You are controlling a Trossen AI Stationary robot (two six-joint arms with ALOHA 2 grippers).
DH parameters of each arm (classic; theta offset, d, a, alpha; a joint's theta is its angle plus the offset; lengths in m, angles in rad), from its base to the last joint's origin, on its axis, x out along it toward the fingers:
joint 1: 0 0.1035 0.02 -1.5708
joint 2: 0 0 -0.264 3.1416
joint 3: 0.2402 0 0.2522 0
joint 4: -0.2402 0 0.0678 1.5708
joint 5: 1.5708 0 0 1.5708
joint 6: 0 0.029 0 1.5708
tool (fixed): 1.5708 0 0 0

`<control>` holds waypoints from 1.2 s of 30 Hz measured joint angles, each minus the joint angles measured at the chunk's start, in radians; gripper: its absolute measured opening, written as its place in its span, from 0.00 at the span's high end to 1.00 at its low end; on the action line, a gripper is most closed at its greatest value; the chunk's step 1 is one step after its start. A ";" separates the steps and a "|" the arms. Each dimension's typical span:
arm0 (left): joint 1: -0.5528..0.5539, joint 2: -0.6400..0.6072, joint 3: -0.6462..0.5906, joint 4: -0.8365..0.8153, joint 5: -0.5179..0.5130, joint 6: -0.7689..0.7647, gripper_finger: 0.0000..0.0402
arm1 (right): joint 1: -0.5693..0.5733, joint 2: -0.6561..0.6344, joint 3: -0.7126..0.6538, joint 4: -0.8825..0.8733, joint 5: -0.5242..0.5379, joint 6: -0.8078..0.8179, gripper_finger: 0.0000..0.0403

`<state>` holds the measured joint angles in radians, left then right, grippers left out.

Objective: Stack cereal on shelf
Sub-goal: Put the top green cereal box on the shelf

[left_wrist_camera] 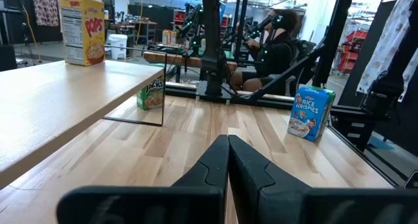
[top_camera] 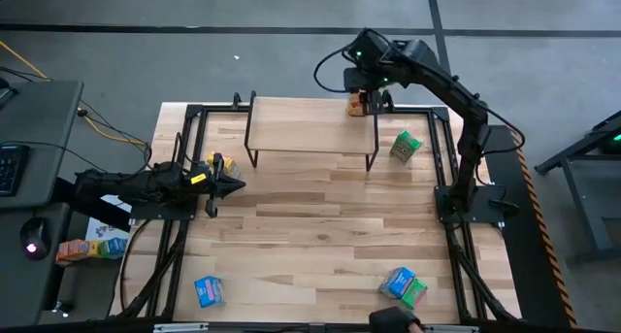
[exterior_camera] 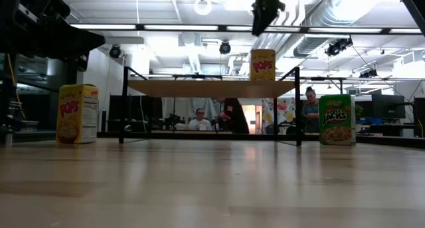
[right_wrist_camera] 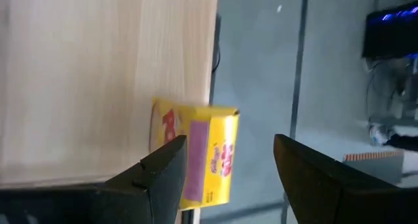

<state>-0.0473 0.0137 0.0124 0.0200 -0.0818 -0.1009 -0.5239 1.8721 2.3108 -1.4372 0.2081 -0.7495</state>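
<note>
Two grippers are mine; their states follow. My right gripper point(top_camera: 367, 92) hangs above the far right corner of the shelf point(top_camera: 310, 124), its fingers point(right_wrist_camera: 163, 168) spread apart with nothing between them. In the right wrist view a yellow cereal box point(right_wrist_camera: 202, 152) stands upright directly below those fingers, at the very edge of the shelf board. The low view shows the same box point(exterior_camera: 263, 64) resting on the shelf top with a clear gap between it and the gripper above.

My left gripper point(top_camera: 233, 185) waits low over the left side of the desk point(top_camera: 320, 236), fingers pressed together and holding nothing; the left wrist view shows both fingers point(left_wrist_camera: 228, 165) meeting along one line.

Positions of the remaining cereal:
- A second yellow box point(top_camera: 215, 162) stands on the desk just beside the left gripper, near the left end of the shelf.
- A green box point(top_camera: 406, 146) stands on the desk just right of the shelf's right legs.
- A blue box point(top_camera: 209, 290) lies near the front left corner of the desk.
- A blue box point(top_camera: 396, 280) and a second green box point(top_camera: 414, 293) stand touching each other near the front right edge.

People sit in the room beyond the desk, seen in the low view under the shelf.
</note>
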 joint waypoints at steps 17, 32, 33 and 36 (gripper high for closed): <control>0.000 0.000 0.000 0.000 0.000 0.000 1.00 | 0.020 -0.147 0.024 -0.054 -0.062 0.393 0.45; 0.000 0.000 0.000 0.000 0.000 0.000 1.00 | 0.059 -0.287 -0.173 -0.133 -0.194 0.591 0.45; 0.000 0.000 0.000 0.000 0.000 0.000 1.00 | 0.066 -0.311 -0.217 -0.133 -0.194 0.599 0.45; 0.000 0.000 0.000 0.000 0.000 0.000 1.00 | 0.086 -0.393 -0.380 -0.104 -0.202 0.637 0.45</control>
<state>-0.0471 0.0137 0.0124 0.0200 -0.0818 -0.1009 -0.4378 1.4788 1.9304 -1.5408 0.0062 -0.1121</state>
